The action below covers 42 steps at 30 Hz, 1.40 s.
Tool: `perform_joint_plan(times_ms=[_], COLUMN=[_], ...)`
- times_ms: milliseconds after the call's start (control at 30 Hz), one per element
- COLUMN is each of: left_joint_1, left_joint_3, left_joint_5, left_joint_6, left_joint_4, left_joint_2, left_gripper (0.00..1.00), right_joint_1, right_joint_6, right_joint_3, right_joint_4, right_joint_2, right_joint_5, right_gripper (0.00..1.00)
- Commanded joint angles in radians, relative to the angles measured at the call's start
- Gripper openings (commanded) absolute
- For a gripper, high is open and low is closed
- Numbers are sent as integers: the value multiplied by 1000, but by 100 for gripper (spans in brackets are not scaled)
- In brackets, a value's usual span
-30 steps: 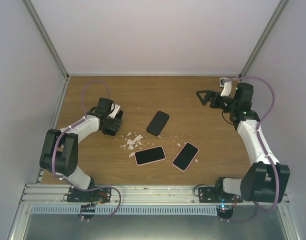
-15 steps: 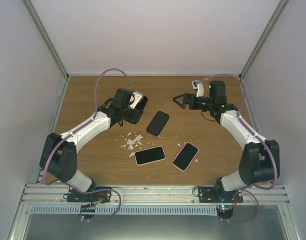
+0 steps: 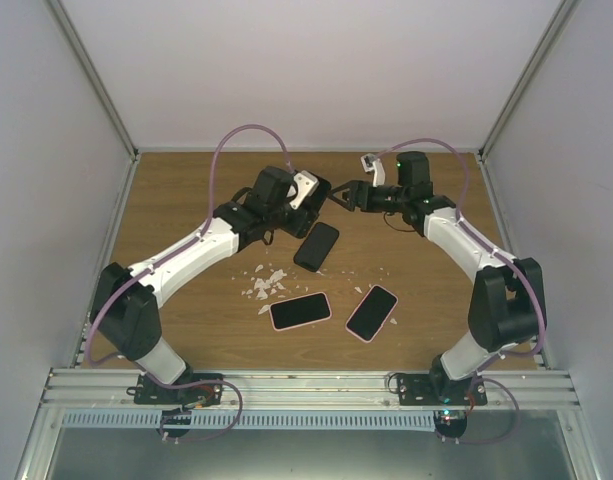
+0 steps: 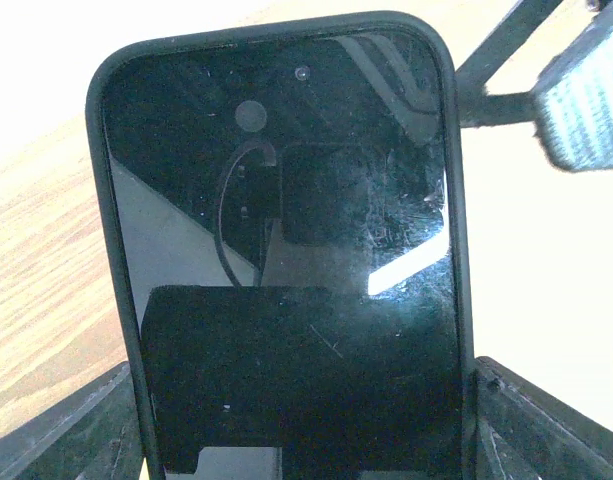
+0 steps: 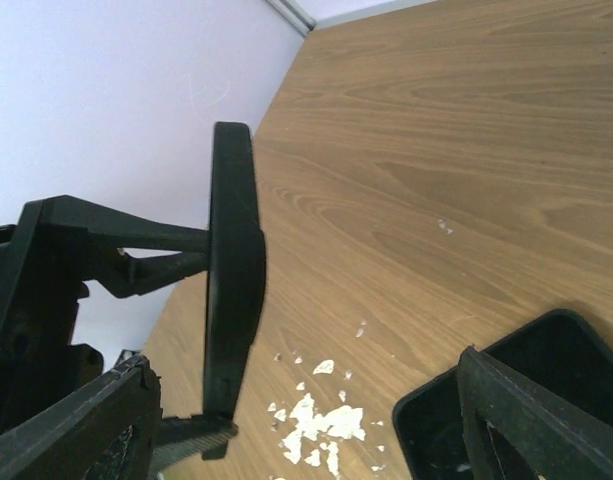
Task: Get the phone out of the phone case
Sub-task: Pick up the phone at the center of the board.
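- Black phone (image 3: pixel 316 246), two pink-cased phones (image 3: pixel 300 311) (image 3: pixel 372 313) and white scraps (image 3: pixel 266 284) lie mid-desk (image 3: pixel 186 200).
- Upper centre: left pincer (image 3: pixel 318 192) clamps a cased phone (image 4: pixel 286 260) aloft; right pincer (image 3: pixel 342 196) gapes, facing it.

Lab cell: white walls (image 3: pixel 316 70), aluminium frame (image 3: pixel 306 385)

Plain white walls (image 3: pixel 306 70) close in the wooden table (image 3: pixel 176 190) on the left, right and far sides. Metal posts (image 3: pixel 94 78) stand in the far corners, an aluminium rail (image 3: pixel 306 385) lines the near edge, and the light is even.
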Motion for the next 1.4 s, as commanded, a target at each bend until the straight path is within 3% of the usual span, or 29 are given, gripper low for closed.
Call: perform_joint_plan(times_ms=[0,233,867,967,1167,1367], left_joint_1=[-34,-77,-136,-137,-137,-131], left_joint_3=[62,96,145,156,164,152], left_joint_5=[-16,-36,-49,-33,4,73], left_joint_6=[-19,-14,-13,-6,46,119], left_joint_4=[71,73,69,53,19,-10], left_joint_2=[11,24,66,70,58,-25], left_gripper=[32,33,35,47,98,99], right_joint_1=[19,26,7,-6,-51,-126], right_joint_6=[49,95,204,204,212,195], right_joint_3=[19,-4,-51,-55,-66,-66], right_joint_4=[57,92,138,138,173,201], right_joint_2=[-3,-9,-35,-49,-89,-132], right_joint_5=[-61,-70,-117,-119,-141,-188], right_gripper=[80,65,7,1,0,1])
